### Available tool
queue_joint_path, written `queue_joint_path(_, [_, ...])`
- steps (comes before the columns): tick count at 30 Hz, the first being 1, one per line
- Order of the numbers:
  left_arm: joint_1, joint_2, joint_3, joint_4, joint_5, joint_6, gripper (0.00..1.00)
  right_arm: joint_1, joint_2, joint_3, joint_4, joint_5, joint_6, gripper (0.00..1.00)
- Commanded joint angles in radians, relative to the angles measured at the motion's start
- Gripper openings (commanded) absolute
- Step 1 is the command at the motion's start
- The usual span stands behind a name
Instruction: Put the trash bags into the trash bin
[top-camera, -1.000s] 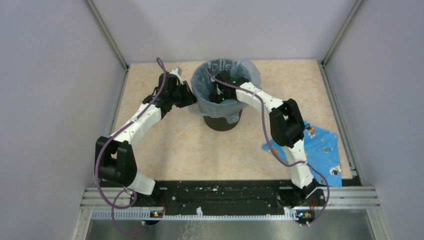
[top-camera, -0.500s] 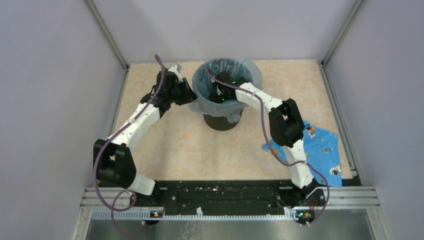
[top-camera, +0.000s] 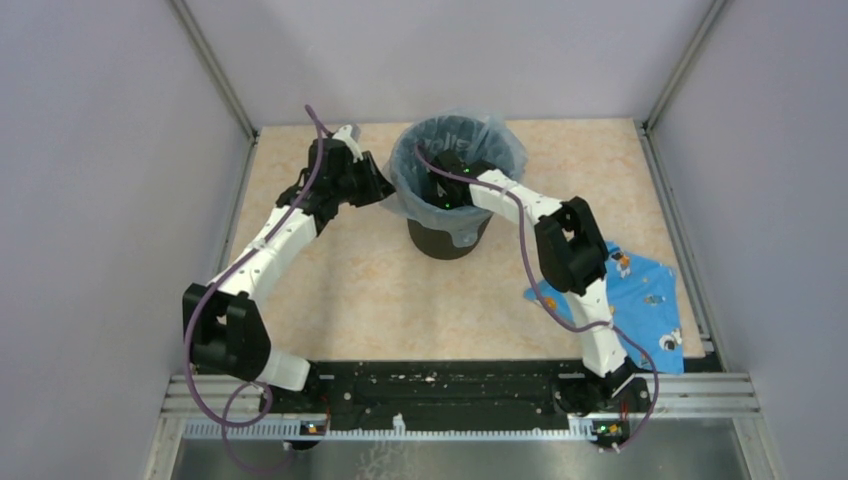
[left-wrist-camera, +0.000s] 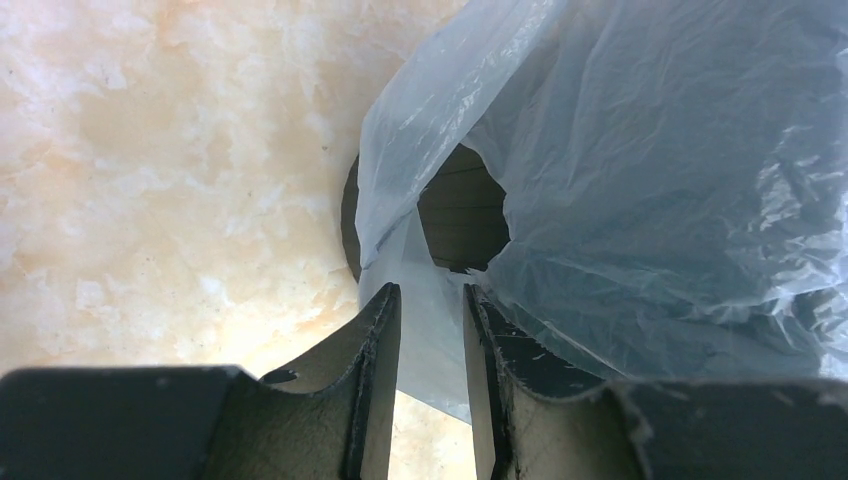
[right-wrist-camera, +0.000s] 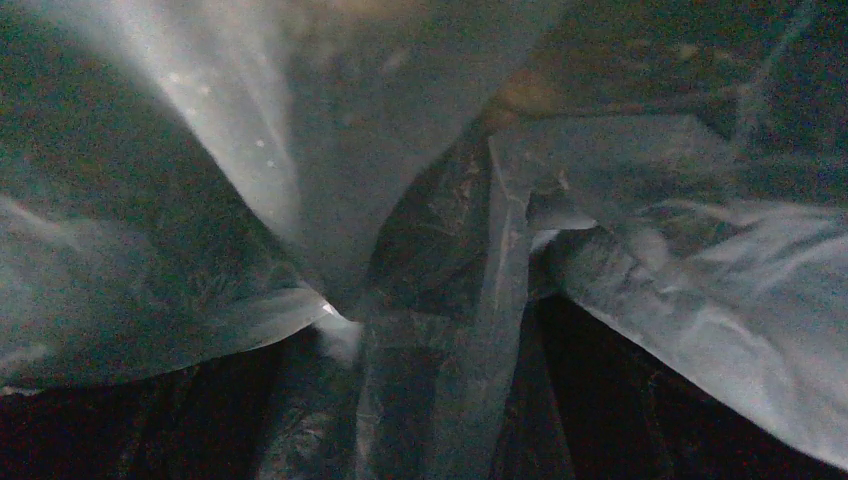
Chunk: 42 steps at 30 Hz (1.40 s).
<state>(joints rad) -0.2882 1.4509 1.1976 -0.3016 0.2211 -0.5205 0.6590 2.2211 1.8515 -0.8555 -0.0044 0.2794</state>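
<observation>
The black trash bin (top-camera: 443, 240) stands at the back middle of the table. A pale grey-blue trash bag (top-camera: 490, 135) lines it, its mouth spread over the rim. My left gripper (top-camera: 386, 190) is at the bin's left rim. In the left wrist view its fingers (left-wrist-camera: 382, 330) stand a narrow gap apart, and a flat flap of bag film (left-wrist-camera: 432, 320) hangs between them without looking pinched. A hole in the film shows the bin's dark wall (left-wrist-camera: 462, 215). My right gripper (top-camera: 441, 182) reaches down inside the bin, open. Its view is dim, showing only folds of bag (right-wrist-camera: 250, 130).
A blue patterned cloth (top-camera: 650, 300) lies flat at the right, beside the right arm's lower links. Grey walls close in the table on three sides. A metal rail (top-camera: 460, 395) runs along the near edge between the arm bases.
My left gripper has risen a little at the bin's left rim. The bag's mouth now sits rounder over the rim. The right arm has dipped slightly inside the bin.
</observation>
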Motion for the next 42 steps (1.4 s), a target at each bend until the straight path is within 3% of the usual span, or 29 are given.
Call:
queue_joint_path(1, [0.009, -0.037, 0.01, 0.024, 0.021, 0.017, 0.36, 0.007, 0.016, 0.064, -0.032, 0.039, 0.009, 0.96])
queue_joint_path(9, [0.019, -0.052, -0.002, 0.023, 0.022, 0.015, 0.36, 0.014, 0.078, 0.165, -0.058, -0.073, -0.002, 0.96])
queue_joint_path(22, [0.041, -0.059, -0.026, 0.032, 0.045, 0.021, 0.36, 0.027, 0.012, 0.17, -0.097, 0.038, 0.036, 0.97])
queue_joint_path(42, [0.043, -0.062, -0.023, 0.022, 0.038, 0.027, 0.36, 0.022, -0.06, 0.133, -0.086, 0.036, 0.044, 0.94])
